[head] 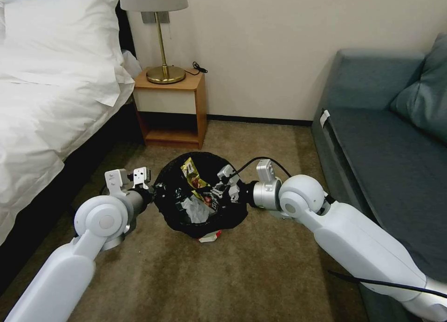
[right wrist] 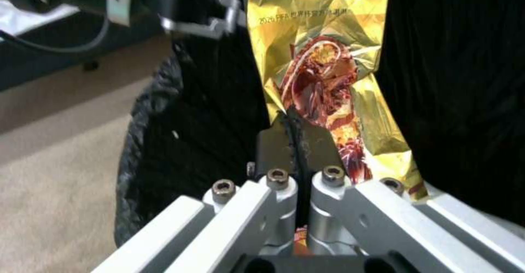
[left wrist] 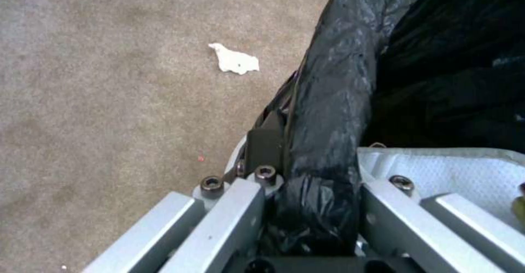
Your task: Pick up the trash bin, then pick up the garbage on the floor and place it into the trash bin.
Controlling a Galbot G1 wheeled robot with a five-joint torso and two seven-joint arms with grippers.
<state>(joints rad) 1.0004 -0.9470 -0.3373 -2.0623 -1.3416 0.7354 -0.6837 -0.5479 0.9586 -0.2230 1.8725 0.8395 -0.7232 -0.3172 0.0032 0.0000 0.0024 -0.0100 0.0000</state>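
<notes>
Left gripper (left wrist: 306, 207) clamped on rim of trash bin (head: 200, 194), fingers (left wrist: 262, 142) one outside, one inside the black liner. Bin sits low over the carpet (head: 242, 275) between bed (head: 51, 103) and sofa (head: 396, 140); cannot tell whether lifted or resting.

Right gripper (right wrist: 298, 142) over the bin mouth, fingers pinched shut on the edge of a gold wrapper (right wrist: 328, 80), which hangs inside the opening. Crumpled white tissue (head: 196, 210) and other wrappers already in the bin.

Still on floor: white tissue scrap (left wrist: 236, 60) just beside the bin, red-white packet (head: 210, 236) poking out beside the bin's base.

Risks, as judged:
- Grip is on liner plus rim; slick bag could slide and tilt the bin, spilling contents.
- Wrapper light and stiff; could cling to a finger on release or catch the rim and fall outside.
- Packet close under the bin likely missed or trapped if bin is set down.

Legible text on wrapper: "FIFA", then a "2026 FIFA" line followed by small Chinese characters, unreadable. No brand name readable.
</notes>
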